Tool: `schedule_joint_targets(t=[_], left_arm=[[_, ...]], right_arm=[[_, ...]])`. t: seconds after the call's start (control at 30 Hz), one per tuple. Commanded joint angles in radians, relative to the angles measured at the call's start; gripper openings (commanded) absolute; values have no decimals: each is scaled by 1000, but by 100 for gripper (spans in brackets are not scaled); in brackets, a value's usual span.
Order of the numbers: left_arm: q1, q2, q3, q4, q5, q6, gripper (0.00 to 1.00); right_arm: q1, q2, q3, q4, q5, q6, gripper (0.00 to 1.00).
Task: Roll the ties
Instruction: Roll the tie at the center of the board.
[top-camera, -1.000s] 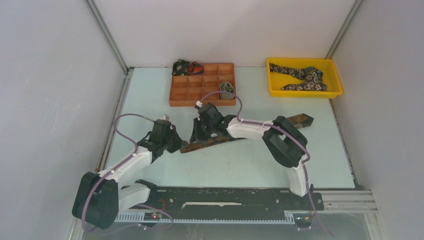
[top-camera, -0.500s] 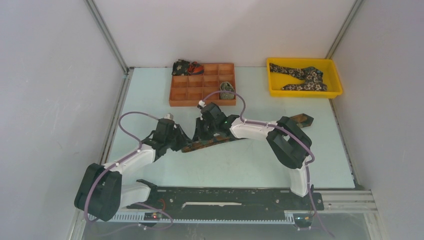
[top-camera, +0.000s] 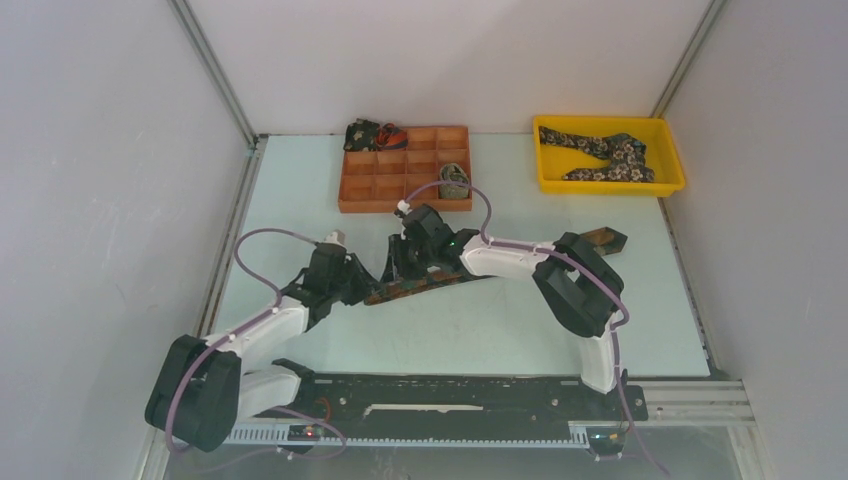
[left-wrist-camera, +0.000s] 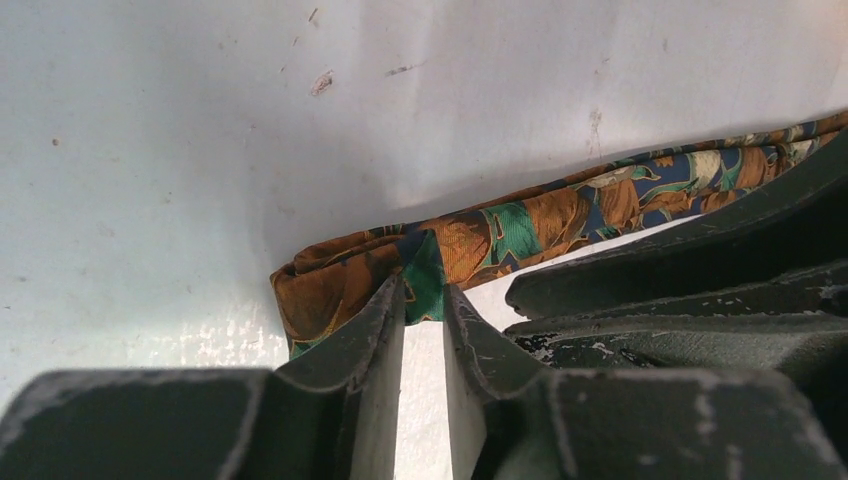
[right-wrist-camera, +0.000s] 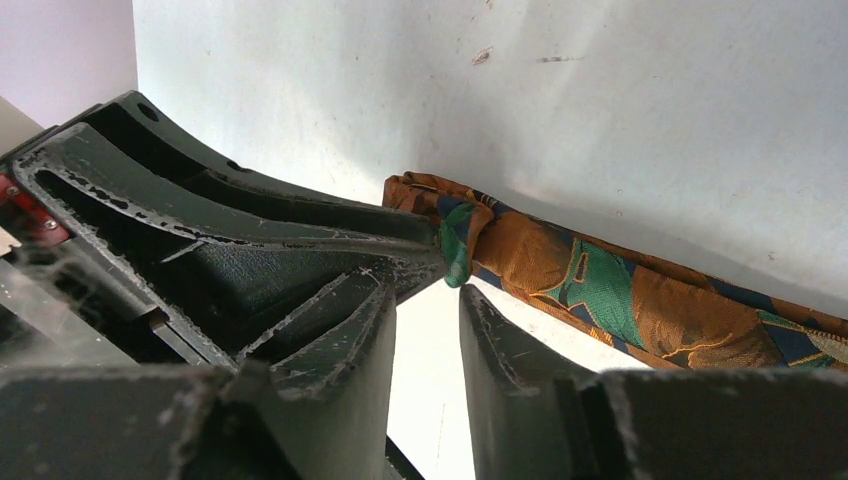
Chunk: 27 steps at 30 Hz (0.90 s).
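A rust-brown tie (top-camera: 428, 285) with green and blue patterning lies slantwise across the middle of the table, its wide pointed end (top-camera: 606, 238) at the right. Its left end is folded over into a thick bunch (left-wrist-camera: 330, 285). My left gripper (top-camera: 360, 287) (left-wrist-camera: 424, 290) is at that end, its jaws a narrow gap apart with a green fold of the tie pinched between the tips. My right gripper (top-camera: 400, 272) (right-wrist-camera: 428, 287) stands open just beside it, the tie (right-wrist-camera: 600, 285) lying past its fingertips and nothing between them.
An orange compartment tray (top-camera: 380, 185) sits at the back with rolled ties in its far-left corner (top-camera: 370, 133) and right side (top-camera: 455, 180). A yellow bin (top-camera: 675, 160) at the back right holds a dark floral tie (top-camera: 610, 155).
The right gripper's jaws have opened off the tie. The left gripper let go, shifted slightly toward the tie's end and closed on the fold. The tie itself has barely moved.
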<state>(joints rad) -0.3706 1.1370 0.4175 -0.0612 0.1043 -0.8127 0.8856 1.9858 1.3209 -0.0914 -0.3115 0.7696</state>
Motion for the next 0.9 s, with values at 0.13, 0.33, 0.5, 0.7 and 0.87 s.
schedule_joint_targets(t=[0.13, 0.33, 0.5, 0.7, 0.87], left_arm=[[-4, -41, -24, 55, -15, -6, 12], [-4, -32, -33, 56, -9, -6, 0], [-4, -40, -41, 86, -5, -3, 0], [-4, -48, -45, 89, 4, 4, 0], [-4, -76, -39, 77, 9, 7, 0]], right_arm=[[2, 42, 58, -5, -21, -19, 35], [2, 72, 87, -29, -20, -27, 35], [5, 107, 125, -50, -26, -36, 35], [13, 132, 143, -59, -32, -36, 26], [16, 136, 139, -65, -31, -36, 13]])
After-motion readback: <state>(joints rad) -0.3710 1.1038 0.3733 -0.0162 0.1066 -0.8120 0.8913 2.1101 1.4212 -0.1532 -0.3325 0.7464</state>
